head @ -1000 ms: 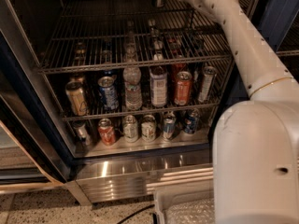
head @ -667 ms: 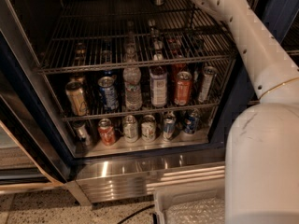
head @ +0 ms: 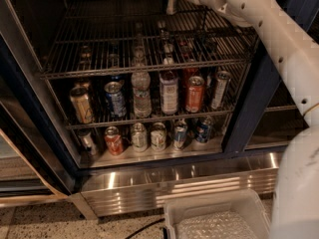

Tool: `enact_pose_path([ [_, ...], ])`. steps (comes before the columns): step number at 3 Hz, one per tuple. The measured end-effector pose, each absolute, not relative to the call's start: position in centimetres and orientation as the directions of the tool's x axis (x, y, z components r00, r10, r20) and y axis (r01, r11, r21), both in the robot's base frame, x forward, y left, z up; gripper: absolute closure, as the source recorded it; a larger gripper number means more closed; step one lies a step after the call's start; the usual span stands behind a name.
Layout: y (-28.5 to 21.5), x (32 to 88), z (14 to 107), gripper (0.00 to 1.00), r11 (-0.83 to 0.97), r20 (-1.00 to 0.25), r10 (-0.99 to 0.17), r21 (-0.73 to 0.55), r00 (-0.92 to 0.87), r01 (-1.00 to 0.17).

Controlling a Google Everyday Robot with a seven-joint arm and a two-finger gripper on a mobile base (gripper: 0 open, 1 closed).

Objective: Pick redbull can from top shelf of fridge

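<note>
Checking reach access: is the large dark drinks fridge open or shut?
Open: no door covers the fridge, its grey wire racks or cans. The gripper is inside at the top, above the upper rack.

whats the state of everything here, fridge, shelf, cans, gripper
fridge: open, inside dark
top shelf: level, in place
gripper: raised over the back of the top shelf, at the upper edge of view
redbull can: cannot tell which it is
water bottle: upright, on the shelf below
orange-red can: upright, same shelf
bottom row cans: upright
</note>
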State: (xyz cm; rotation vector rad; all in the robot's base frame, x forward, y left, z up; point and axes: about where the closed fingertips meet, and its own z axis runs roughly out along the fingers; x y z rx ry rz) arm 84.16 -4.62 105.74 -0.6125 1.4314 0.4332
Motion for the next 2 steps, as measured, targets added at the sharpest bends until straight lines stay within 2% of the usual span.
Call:
enact_pose_path([
  [1,-4.2,81.8,104.0,1.0,0.764,-0.993,-0.097,-0.119,0.069,-0.635],
  [2,-3.7,76.9,101.7,1.0,0.743,-0.995,-0.091,-0.1,0.048,-0.662],
])
